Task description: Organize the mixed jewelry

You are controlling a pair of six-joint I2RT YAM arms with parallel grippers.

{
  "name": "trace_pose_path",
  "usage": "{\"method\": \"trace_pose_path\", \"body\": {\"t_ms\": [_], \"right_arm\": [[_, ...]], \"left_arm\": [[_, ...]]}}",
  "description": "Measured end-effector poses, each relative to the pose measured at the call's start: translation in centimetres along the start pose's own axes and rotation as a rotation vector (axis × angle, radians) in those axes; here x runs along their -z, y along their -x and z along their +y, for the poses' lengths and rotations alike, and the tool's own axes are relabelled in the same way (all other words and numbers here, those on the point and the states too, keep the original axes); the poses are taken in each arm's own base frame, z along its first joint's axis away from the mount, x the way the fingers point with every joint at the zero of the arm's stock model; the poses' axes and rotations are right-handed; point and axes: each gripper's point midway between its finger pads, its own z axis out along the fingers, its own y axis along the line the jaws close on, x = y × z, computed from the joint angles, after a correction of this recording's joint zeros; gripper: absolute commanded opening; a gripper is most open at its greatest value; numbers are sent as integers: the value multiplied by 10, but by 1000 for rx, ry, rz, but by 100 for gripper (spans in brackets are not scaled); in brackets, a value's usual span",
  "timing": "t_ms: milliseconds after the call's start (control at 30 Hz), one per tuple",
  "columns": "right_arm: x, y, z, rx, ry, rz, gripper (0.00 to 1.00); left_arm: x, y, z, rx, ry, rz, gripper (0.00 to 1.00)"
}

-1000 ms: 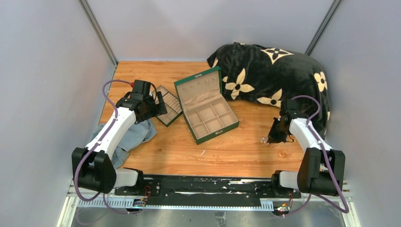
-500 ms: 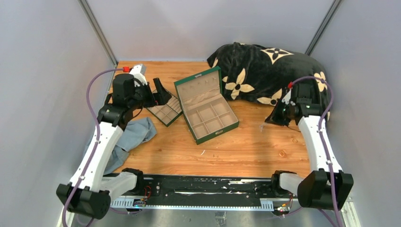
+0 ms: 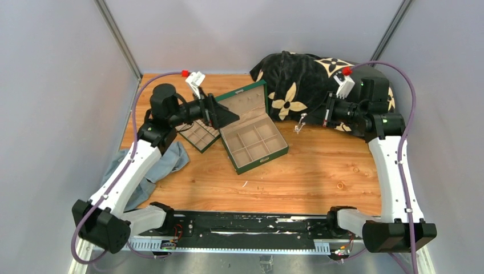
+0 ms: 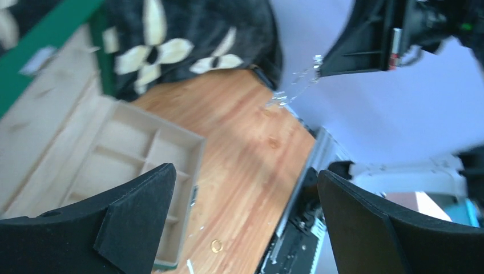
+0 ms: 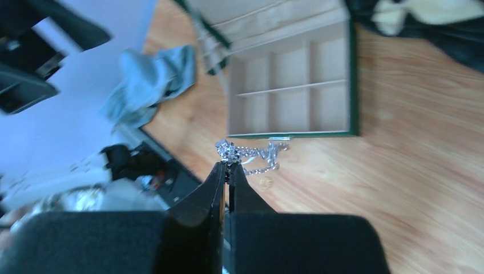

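Wooden counter (image 3: 311, 171), grey walls (image 3: 57, 85) on three sides. Green jewelry box (image 3: 262, 162) sits mid-counter, turned at an angle, lid open and standing up at the far side; beige lining, base split into compartments in two rows. Green-edged divider tray (image 3: 201, 137) lies flat just left of the box, partly hidden. Crumpled blue cloth (image 3: 162, 162) at the left edge, near side of the tray. Black blanket (image 3: 319, 85) with cream flower pattern heaped in the far right corner, just beside the box lid. Thin pale sliver (image 3: 245, 184) on bare wood in front of the box, apart from it. Black mounting rail (image 3: 245, 225) along the near edge.
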Motion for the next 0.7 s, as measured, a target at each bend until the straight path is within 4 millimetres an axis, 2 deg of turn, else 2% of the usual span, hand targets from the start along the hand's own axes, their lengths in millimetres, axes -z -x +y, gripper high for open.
{"method": "trace_pose_path", "body": {"t_ms": [133,233,333,433,567,700], "right_arm": [[1,-5,42,16,232,35,0],[4,-9,66,33,339,49,0],[10,-13,87,65,413,56,0],[16,-15,105,97,477,55,0],[20,-19,118,114,530,50,0],[19,-23,122,100,570,44,0]], "left_arm": [[-26,-1,-41,-53,-191,59,100],[-33,-9,-59,-72,-259,80,98],[-36,-9,-81,-112,-326,66,94],[-39,-11,-100,-153,-387,55,95],[-47,-15,-113,-186,-445,35,93],[-52,-26,-110,-201,-490,10,86]]}}
